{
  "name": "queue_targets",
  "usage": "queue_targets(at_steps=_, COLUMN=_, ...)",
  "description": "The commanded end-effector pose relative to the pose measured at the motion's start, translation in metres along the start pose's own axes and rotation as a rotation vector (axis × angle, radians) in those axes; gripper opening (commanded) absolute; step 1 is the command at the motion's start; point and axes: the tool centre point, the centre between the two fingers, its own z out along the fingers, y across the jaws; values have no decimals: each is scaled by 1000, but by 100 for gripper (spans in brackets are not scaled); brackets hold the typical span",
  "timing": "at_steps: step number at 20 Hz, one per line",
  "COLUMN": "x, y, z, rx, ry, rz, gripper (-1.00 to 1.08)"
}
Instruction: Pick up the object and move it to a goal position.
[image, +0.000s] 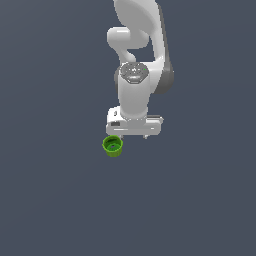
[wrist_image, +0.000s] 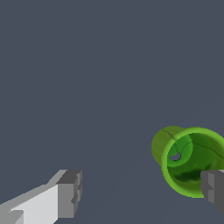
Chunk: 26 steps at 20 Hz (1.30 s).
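The object, a small bright green cup (image: 112, 145), stands upright on the dark grey floor with its hollow mouth facing up. My white gripper (image: 134, 134) hangs just above and beside it, toward the exterior view's right. In the wrist view the cup (wrist_image: 188, 159) sits off to one side, and one grey fingertip (wrist_image: 213, 190) overlaps its rim. The other fingertip (wrist_image: 70, 192) stands far apart from it. The gripper (wrist_image: 142, 192) is open, and only bare floor shows midway between its fingers.
The dark grey floor (image: 60, 200) stretches flat around the cup with no other objects in view. The white arm (image: 137, 45) rises behind the gripper at the top of the exterior view.
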Motion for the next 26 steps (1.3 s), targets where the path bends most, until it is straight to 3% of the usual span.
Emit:
queue_targets(at_steps=1, x=0, y=0, z=0, rx=0, ry=0, rz=0, gripper=28)
queue_targets(at_steps=15, x=6, y=14, z=-9, rx=9, ry=24, rz=19, gripper=28)
queue_targets(at_steps=26, x=5, y=28, z=9, rx=64, ry=42, rz=-76, gripper=28)
